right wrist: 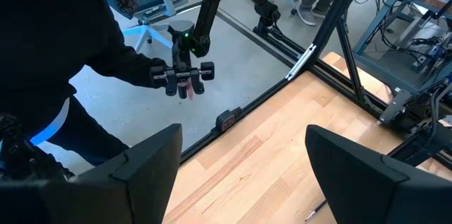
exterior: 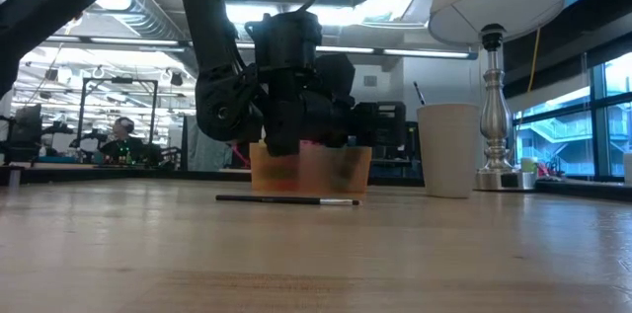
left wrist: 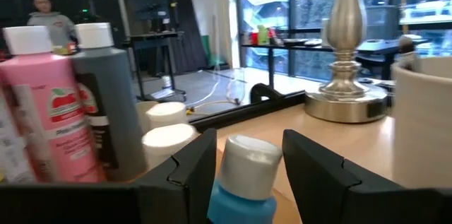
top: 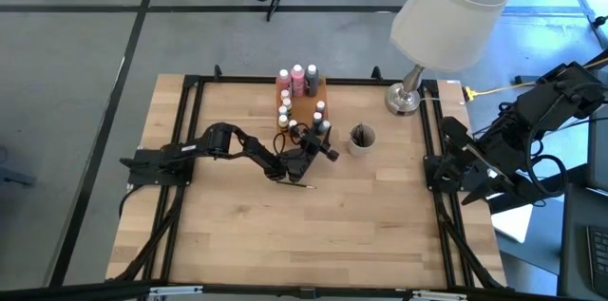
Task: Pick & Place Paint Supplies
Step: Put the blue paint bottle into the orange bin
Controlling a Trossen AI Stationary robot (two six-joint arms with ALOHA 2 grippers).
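Blue paint bottle (left wrist: 244,181) seen upright between fingers (left wrist: 189,164) of left tool (top: 321,141), white cap level with fingertips, small gaps visible either side; jaws parted, not clamped. Bottle placed at near edge of orange tray (top: 306,113) among small white-capped bottles. Paintbrush (exterior: 286,199) left flat on desk (top: 380,216) just before tray. Left arm nearer; right tool (right wrist: 244,174) parked open at desk's right edge, empty
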